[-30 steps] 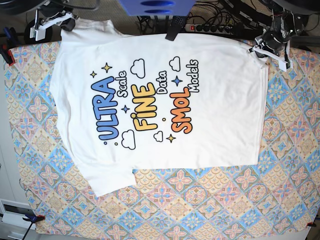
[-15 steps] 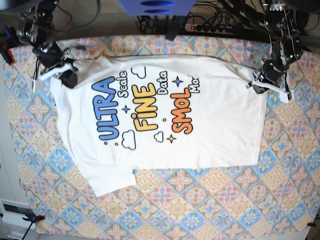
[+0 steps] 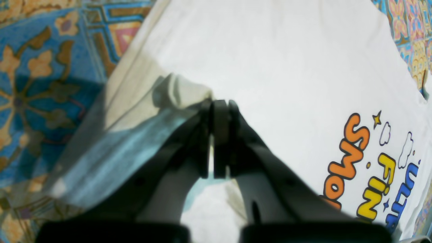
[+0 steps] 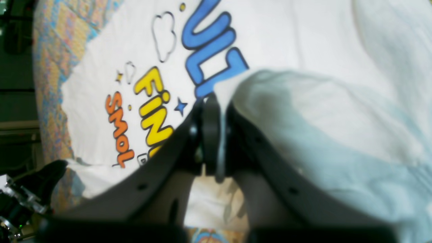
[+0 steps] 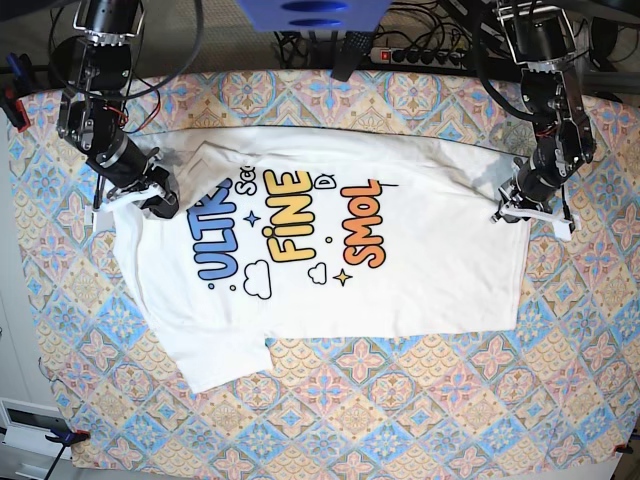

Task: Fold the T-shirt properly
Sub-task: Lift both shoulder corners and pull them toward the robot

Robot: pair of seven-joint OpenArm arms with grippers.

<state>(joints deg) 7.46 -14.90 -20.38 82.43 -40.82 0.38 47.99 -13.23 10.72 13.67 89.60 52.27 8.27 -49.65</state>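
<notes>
The white T-shirt (image 5: 420, 260) lies spread on the patterned cloth, print up, with its far edge folded toward the front over the top of the lettering. My left gripper (image 5: 512, 206), on the base view's right, is shut on the shirt's far right corner; in the left wrist view its fingers (image 3: 219, 111) pinch a bunched fold of white cloth (image 3: 182, 92). My right gripper (image 5: 160, 198), on the base view's left, is shut on the far left corner beside the blue "ULTRA" (image 5: 215, 235); the right wrist view shows cloth (image 4: 303, 111) draped from its tips (image 4: 211, 104).
A colourful tiled tablecloth (image 5: 420, 400) covers the table. Clamps hold it at the left edge (image 5: 12, 105) and the front left corner (image 5: 62, 436). A white device lies off the table's left edge, near the front.
Both grippers have carried the shirt's far edge forward and lower, from the table's back edge to over the print. The fold now covers more of the lettering's top.
</notes>
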